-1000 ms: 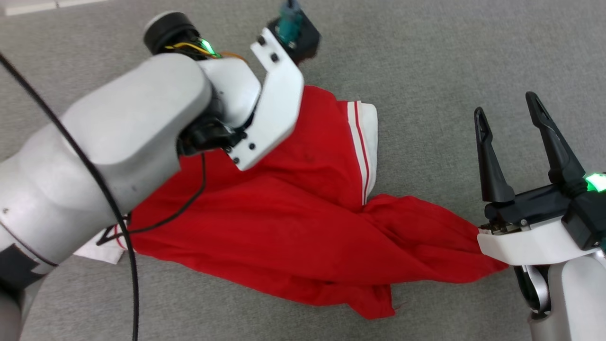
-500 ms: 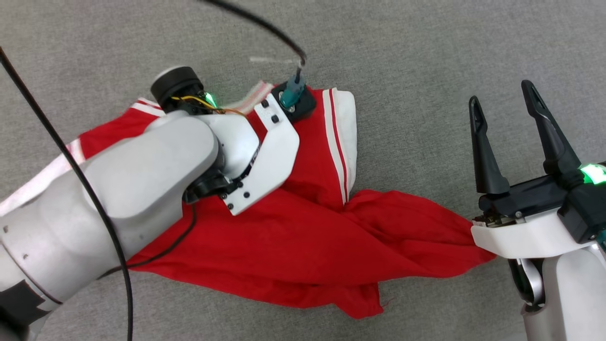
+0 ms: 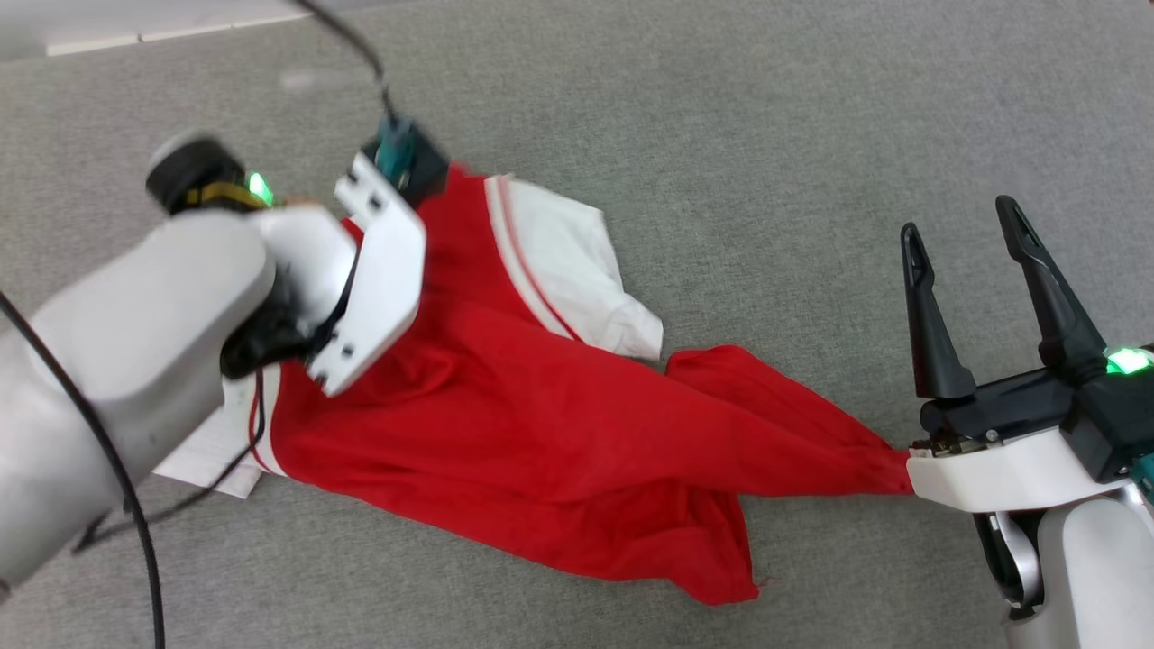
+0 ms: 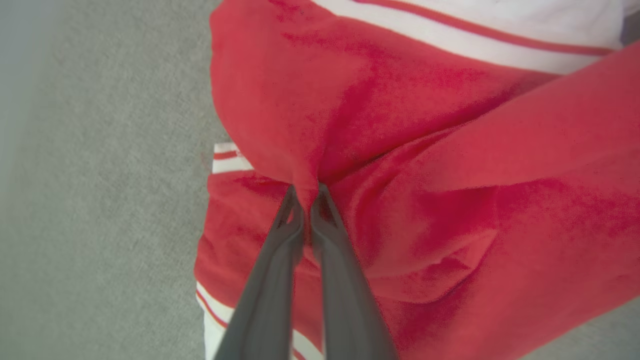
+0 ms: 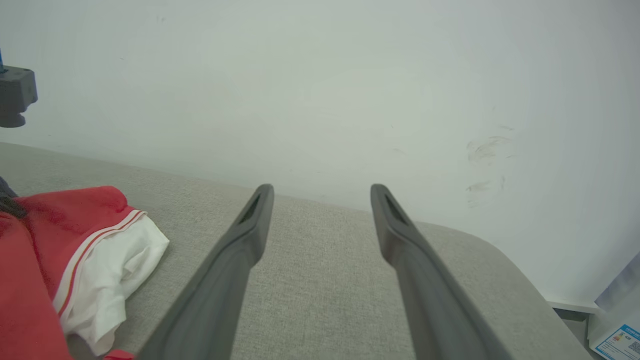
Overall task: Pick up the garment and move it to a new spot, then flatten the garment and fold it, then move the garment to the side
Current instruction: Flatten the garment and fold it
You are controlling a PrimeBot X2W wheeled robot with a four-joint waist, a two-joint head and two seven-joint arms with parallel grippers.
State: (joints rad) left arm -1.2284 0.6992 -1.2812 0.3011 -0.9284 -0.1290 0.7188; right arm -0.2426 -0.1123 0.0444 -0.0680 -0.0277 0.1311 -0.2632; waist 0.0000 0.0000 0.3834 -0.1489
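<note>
**On the grey carpet (image 3: 766, 135), the garment (image 3: 541, 433) lies stretched on a slant**

Across the carpet in the head view, the garment runs long and diagonal. Its broad end sits at the upper left, partly under the left forearm (image 3: 135, 333). From there it narrows down and to the right until a twisted red tail (image 3: 838, 451) meets the edge of the white wrist housing (image 3: 983, 469) on the right arm. Whether the tail is caught there cannot be told. The long axis therefore goes from upper left to lower right, with the wide end toward the robot's left and the pointed end toward its right. The face turned up is plain red.

One white sleeve (image 3: 577, 270), edged with striped trim (image 3: 518, 252), lies spread on the far side of the body near the broad end. A second white sleeve (image 3: 207, 451) pokes out on the near side beneath the left forearm. A loose hem corner (image 3: 721, 577) points toward the bottom of the view.

Seen from the left wrist, the left gripper (image 4: 306, 195) has its two dark fingers pressed together on a fold of the red cloth. The cloth gathers into a small peak at the tips, with creases fanning away from it.

The right gripper (image 3: 961, 216) stands at the lower right with its fingers spread wide and pointing up the view. Bare carpet shows between them and nothing is held. The right wrist view looks along the carpet to a pale wall (image 5: 320, 75), with the far sleeve lying off to its left. A black cable (image 3: 140, 550) loops past the left forearm.
</note>
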